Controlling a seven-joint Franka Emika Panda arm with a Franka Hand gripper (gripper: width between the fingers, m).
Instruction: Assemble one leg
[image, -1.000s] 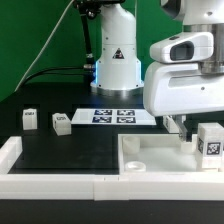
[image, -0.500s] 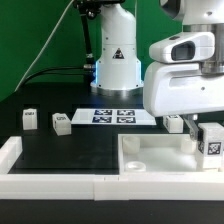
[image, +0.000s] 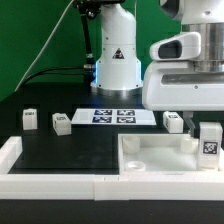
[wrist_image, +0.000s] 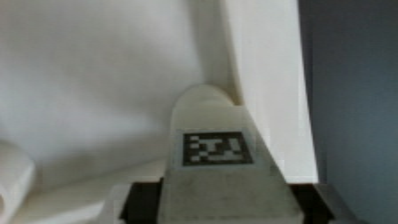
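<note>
My gripper (image: 208, 122) is shut on a white leg (image: 209, 143) and holds it upright over the right corner of the large white tray (image: 150, 157). In the wrist view the leg (wrist_image: 217, 150) shows its square tag and sits between my dark fingers (wrist_image: 146, 202), with the gripper (wrist_image: 222, 203) closed around its top. The white tray floor (wrist_image: 89, 80) lies beyond it. Three more legs stand on the black table: two at the exterior view's left (image: 30, 119) (image: 62, 123) and one (image: 173, 121) just behind the tray.
The marker board (image: 112, 116) lies flat in front of the robot base (image: 115, 65). A white raised border (image: 40, 185) runs along the table's front and left edge.
The gripper has turned in place, showing more of the leg behind the tray. The held leg stays at the tray's right corner.
</note>
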